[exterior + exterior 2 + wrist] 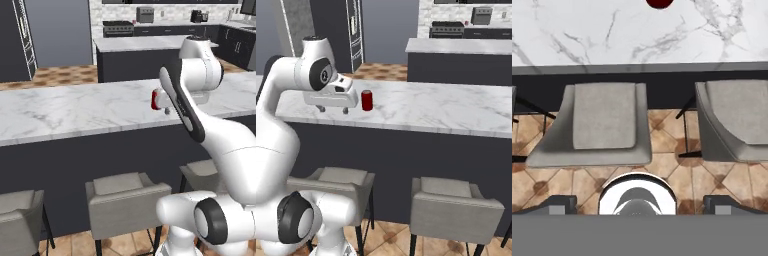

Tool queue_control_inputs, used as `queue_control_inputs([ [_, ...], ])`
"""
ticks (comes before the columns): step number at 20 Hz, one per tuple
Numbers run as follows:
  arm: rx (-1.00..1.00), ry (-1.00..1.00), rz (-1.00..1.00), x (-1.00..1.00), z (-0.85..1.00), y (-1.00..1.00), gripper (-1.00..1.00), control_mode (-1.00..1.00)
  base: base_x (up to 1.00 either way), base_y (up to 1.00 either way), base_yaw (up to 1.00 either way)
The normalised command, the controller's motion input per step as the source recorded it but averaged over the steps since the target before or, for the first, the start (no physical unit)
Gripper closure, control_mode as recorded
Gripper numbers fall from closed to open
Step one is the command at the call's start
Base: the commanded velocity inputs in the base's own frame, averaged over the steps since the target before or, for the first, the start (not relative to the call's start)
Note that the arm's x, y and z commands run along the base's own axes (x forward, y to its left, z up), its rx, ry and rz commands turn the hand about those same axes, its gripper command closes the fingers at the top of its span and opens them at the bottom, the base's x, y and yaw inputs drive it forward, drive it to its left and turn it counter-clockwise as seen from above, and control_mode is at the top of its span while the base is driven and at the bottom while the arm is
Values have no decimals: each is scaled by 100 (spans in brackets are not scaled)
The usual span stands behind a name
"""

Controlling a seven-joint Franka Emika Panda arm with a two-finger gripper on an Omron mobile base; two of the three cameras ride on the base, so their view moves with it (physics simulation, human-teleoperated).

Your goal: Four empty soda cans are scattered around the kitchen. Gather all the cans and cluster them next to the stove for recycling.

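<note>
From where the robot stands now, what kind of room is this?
A home kitchen, most likely: a long white marble counter with grey padded stools beneath it, and a wide black stove against the pale brick back wall.

Even, soft light — (slightly blurry)

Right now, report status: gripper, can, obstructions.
Gripper open, empty, hanging over the stools, short of the marble counter. Red soda can upright on the counter well ahead of it, not touched. Nothing between them; stove far off across the kitchen.

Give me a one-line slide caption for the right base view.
Open end effector poised short of the marble counter and an upright red soda can, stools below.
</note>
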Motion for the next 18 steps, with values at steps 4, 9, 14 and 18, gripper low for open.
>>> queue_control_inputs([
  [4, 0, 1, -5, 55, 6, 0, -100, -100, 0, 0, 0],
  [9, 0, 2, -2, 48, 1, -1, -100, -100, 0, 0, 0],
  [14, 0, 1, 0, 44, 0, -6, -100, -100, 0, 0, 0],
  [18, 0, 0, 0, 44, 0, -16, -100, -100, 0, 0, 0],
])
